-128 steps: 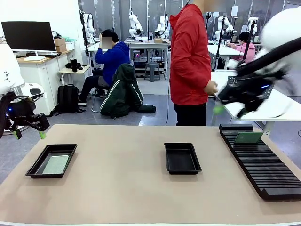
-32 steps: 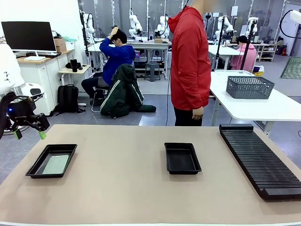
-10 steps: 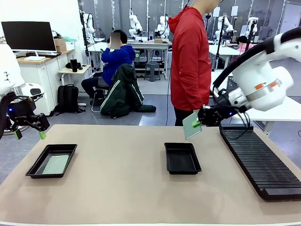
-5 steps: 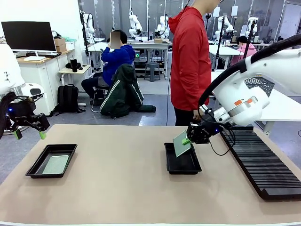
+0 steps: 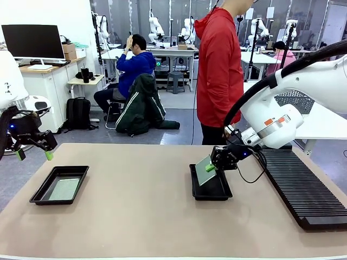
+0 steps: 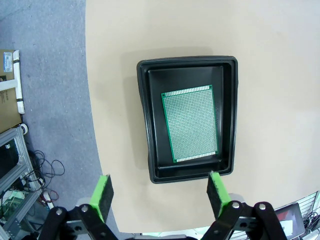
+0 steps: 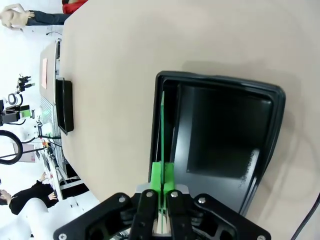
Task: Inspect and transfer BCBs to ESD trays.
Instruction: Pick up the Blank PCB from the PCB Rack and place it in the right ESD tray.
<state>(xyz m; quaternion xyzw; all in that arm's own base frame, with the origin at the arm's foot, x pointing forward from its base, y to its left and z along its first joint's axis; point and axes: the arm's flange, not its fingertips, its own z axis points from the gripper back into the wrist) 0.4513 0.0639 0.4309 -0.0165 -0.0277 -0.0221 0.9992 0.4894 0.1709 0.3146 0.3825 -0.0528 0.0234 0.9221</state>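
Now, from the front, the right hand (image 5: 212, 166) hangs low over the middle tray (image 5: 210, 189), pinching a green board (image 5: 204, 169) by one edge; the board tilts steeply, its lower edge just at or inside the tray's near-left rim. The person (image 5: 219, 70) in red stands behind, hands clear. Away at the worktop's (image 5: 141, 216) left end, the left hand (image 5: 33, 150) waits with fingers spread, above the second tray (image 5: 39, 193).

Over to the left wrist view: green pads wide apart, nothing between them, and below sits that tray (image 6: 145, 120) with a perforated board (image 6: 190, 123) already lying flat on its floor, well inside the walls.

On to the right wrist view: the pads are clenched on the board (image 7: 162, 130), seen edge-on as a thin line running along the tray's (image 7: 270, 135) long wall. The judgement here: flatten the board toward the floor first, keep it off the flared rim, then release low so it doesn't slap or bounce.
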